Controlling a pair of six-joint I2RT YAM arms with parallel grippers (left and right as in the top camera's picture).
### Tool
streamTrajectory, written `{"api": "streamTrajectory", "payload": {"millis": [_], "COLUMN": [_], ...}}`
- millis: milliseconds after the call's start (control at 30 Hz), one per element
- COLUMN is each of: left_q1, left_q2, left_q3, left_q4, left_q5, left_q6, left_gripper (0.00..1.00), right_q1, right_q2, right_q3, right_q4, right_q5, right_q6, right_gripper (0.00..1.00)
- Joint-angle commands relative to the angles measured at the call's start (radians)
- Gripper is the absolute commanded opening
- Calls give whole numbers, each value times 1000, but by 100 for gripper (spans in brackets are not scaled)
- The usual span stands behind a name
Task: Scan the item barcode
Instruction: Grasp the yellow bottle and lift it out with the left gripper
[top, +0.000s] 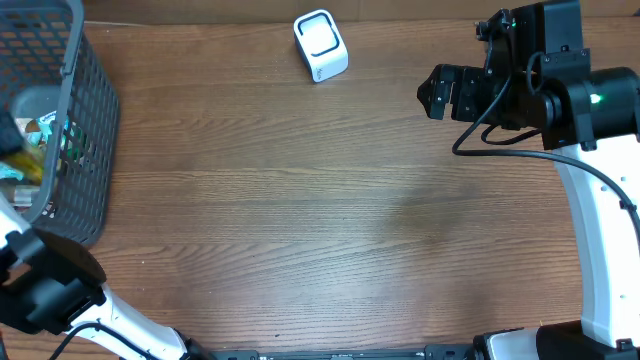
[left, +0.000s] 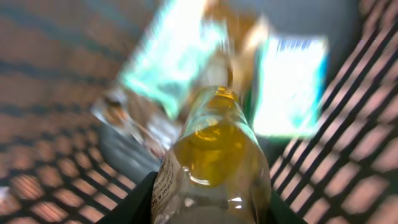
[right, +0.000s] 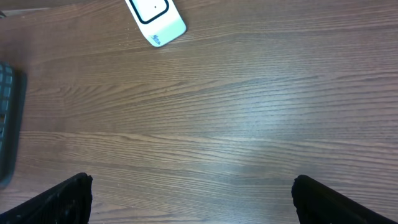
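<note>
**Desk:** The left arm?
**Photographer:** Reaching into the grey mesh basket (top: 88, 120); left gripper (left: 208, 210) clamped on a clear bottle of yellow liquid (left: 214, 146); blurred white-green packets (left: 292, 87) just beyond its fingertips.
**Desk:** And the right?
**Photographer:** The right gripper (right: 193, 193) hangs over the brown wooden table (right: 249, 112), jaws wide, empty; white boxy scanner (right: 155, 15) ahead, leftward.

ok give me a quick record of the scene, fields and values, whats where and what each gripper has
basket: dark mesh, left edge of the table, holds packets and a bottle
bottle: clear, yellow liquid, inside the basket
left gripper: in the basket, shut on the bottle; view blurred
right gripper: open, empty, over bare table on the right
scanner: white, top centre of the overhead view, nothing near it
scan: not yet done
</note>
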Motion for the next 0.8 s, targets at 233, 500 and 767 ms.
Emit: {"api": "streamTrajectory", "payload": {"millis": [233, 500, 767], "left_q1": [-29, -142, -411], "left_q2": [-191, -315, -308], "left_q3": [367, 367, 366], "left_q4": [-13, -80, -253], "left_q5": [197, 226, 207], "left_q6": [-166, -181, -209], "left_gripper": [13, 9, 9], "right_q1": [3, 3, 3], "right_q2": [-9, -9, -9], "right_q3": [29, 29, 29], "right_q4": [5, 6, 6], "right_q5": [-5, -5, -2], "right_q6": [14, 37, 38], "right_gripper": [100, 100, 100]}}
